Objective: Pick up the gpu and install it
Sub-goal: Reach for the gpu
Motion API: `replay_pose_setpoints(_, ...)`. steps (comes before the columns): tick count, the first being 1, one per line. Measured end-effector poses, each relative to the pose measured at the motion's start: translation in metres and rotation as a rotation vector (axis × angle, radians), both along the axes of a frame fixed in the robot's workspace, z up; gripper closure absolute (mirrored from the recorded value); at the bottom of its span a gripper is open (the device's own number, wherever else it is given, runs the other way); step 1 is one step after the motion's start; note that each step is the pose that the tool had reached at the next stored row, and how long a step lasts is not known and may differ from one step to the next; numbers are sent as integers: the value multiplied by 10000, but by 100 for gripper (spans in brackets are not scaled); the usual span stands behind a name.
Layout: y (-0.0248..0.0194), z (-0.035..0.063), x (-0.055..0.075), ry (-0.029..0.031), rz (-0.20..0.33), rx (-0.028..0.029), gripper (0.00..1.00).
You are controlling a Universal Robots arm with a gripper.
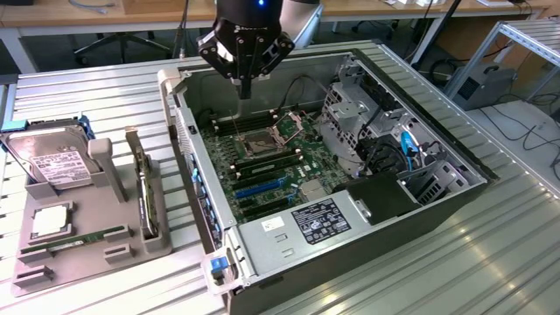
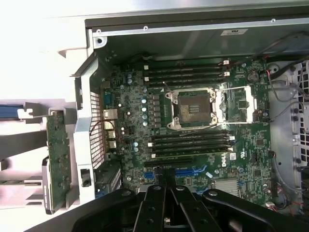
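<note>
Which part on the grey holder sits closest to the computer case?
The gpu, the thin card standing on edge beside the case; the hard drive and memory stick sit farther toward the exterior view's left.

Gripper [image 1: 245,94] — closed, empty, downward

Flat green motherboard [image 1: 271,164], slots blue and black, sits in grey steel computer case [image 1: 306,69]. Jointed metal hand [image 1: 245,92]: black. Thin gpu card [image 1: 147,197]: dark greenish board, pale silvery bracket. Moulded plastic tray [image 1: 79,262]: grey. Ribbed metal counter [image 1: 420,275]: silver, striped.
</note>
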State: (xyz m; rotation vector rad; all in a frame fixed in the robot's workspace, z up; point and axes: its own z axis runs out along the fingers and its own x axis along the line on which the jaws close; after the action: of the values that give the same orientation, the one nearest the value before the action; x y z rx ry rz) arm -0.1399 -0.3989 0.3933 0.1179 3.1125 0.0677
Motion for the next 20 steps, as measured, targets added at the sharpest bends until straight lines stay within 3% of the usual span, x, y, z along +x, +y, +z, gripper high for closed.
replay_pose_setpoints(20,0,0,-47,0,0,-1,89)
